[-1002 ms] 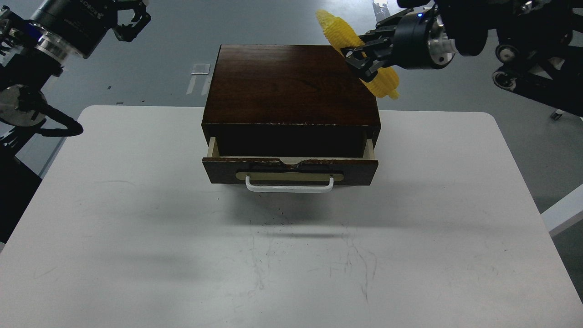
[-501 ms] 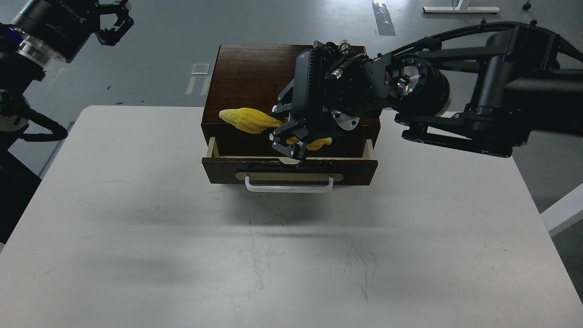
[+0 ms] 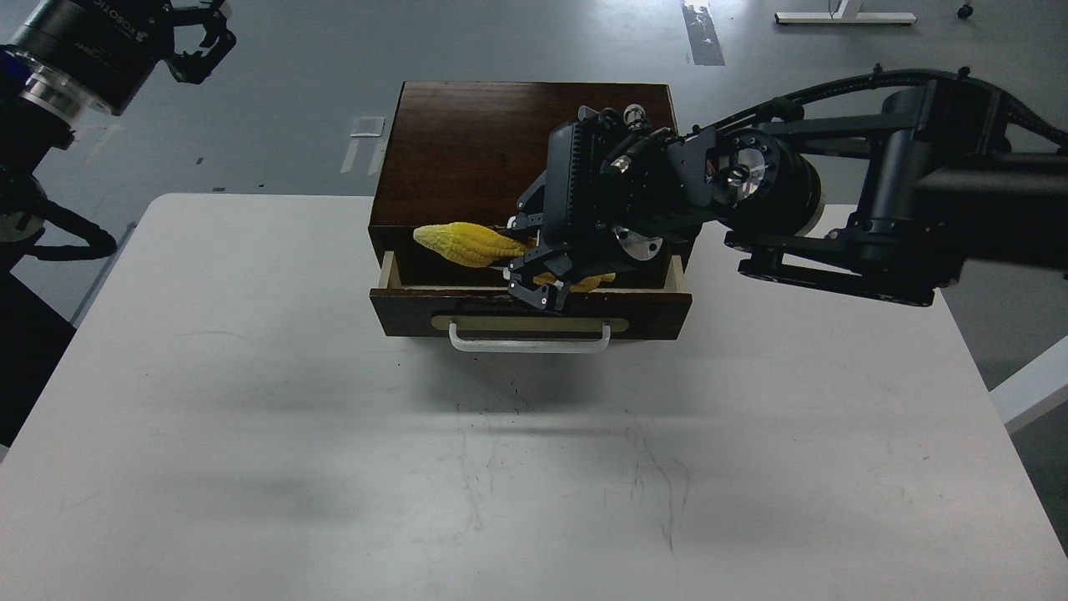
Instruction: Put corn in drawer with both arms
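The dark brown wooden box (image 3: 492, 142) stands at the table's far middle. Its drawer (image 3: 400, 300) is pulled partly open, with a white bar handle (image 3: 531, 342) on a brass-coloured plate. My right gripper (image 3: 534, 280) is opening to let go of the yellow corn (image 3: 467, 244), which lies crosswise over the open drawer, tapered tip to the left, its right end hidden by the gripper. My left gripper (image 3: 193, 37) is open and empty, high at the far left, well away from the box.
The white table (image 3: 250, 434) carries the box. The right arm (image 3: 901, 217) reaches across the box's right half from the right edge. Grey floor lies beyond the table.
My right gripper has swung from above the box's back right corner to over the open drawer, and in the last half second lowered the corn a little. The left arm drew slightly left.
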### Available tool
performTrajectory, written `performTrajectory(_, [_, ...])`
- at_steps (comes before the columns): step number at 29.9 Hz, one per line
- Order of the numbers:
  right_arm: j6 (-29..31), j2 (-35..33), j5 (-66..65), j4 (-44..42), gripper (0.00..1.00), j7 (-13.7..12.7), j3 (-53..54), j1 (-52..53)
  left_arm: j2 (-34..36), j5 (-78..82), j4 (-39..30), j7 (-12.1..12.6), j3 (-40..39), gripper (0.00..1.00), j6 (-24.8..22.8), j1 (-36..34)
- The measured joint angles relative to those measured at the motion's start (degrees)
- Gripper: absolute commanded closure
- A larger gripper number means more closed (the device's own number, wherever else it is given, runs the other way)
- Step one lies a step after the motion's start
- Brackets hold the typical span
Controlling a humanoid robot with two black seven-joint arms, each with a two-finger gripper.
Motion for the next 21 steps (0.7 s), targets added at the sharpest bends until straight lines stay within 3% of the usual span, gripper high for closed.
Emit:
performTrajectory(13, [0.0, -0.2, 0.0, 0.0, 0.25, 0.0, 0.0, 0.0, 0.4, 0.0, 0.0, 0.0, -0.3, 0.02, 0.0, 0.3])
performTrajectory(15, [0.0, -0.3, 0.2, 0.0, 0.22, 0.0, 0.0, 0.1, 0.4, 0.0, 0.0, 0.0, -0.3, 0.02, 0.0, 0.3])
performTrajectory(16, [0.0, -0.6, 0.4, -0.1, 0.17, 0.0, 0.2, 0.3, 0.5, 0.0, 0.0, 0.0, -0.3, 0.02, 0.0, 0.3])
performTrajectory(17, [0.0, -1.0, 0.7, -0.2, 0.06, 0.0, 0.4, 0.5, 0.6, 0.0, 0.0, 0.0, -0.3, 0.02, 0.0, 0.3])
performTrajectory(18, [0.0, -1.5, 1.0, -0.4, 0.02, 0.0, 0.9, 0.6, 0.7, 0.0, 0.0, 0.0, -0.3, 0.02, 0.0, 0.3])
performTrajectory(21, [0.0, -4.1, 4.2, -0.5, 0.00, 0.0, 4.0, 0.7, 1.3, -0.2, 0.0, 0.0, -0.3, 0.02, 0.0, 0.3])
